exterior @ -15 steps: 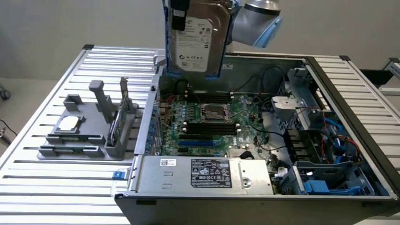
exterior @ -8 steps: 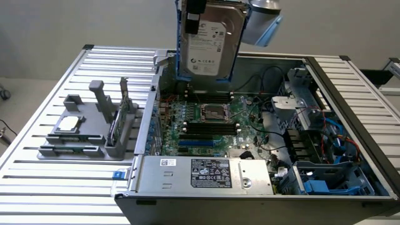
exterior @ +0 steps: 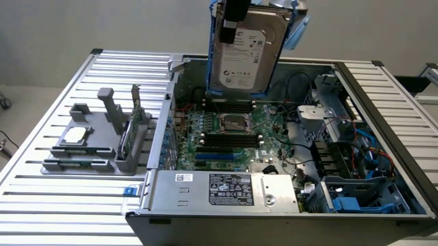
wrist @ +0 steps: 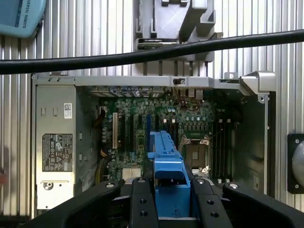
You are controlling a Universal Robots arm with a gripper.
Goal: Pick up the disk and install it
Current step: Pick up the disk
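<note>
The disk (exterior: 247, 56), a silver-grey hard drive with a white label in a blue plastic frame, hangs upright above the back of the open computer case (exterior: 157, 154). My gripper (exterior: 236, 28) is shut on its upper end; one black finger (exterior: 228, 32) lies across the label. In the wrist view the blue frame of the disk (wrist: 167, 164) sits clamped between my black fingers (wrist: 142, 202), at the gripper (wrist: 172, 192), and points down at the motherboard (wrist: 137, 137) near the processor socket (wrist: 194, 154).
Inside the case lie the motherboard (exterior: 226, 133), a power supply (exterior: 226, 189) at the front and a drive bay with blue parts (exterior: 356, 197) at the exterior view's right. A grey holder (exterior: 96, 143) with a chip and a green card stands left. A black cable (wrist: 142, 54) crosses the wrist view.
</note>
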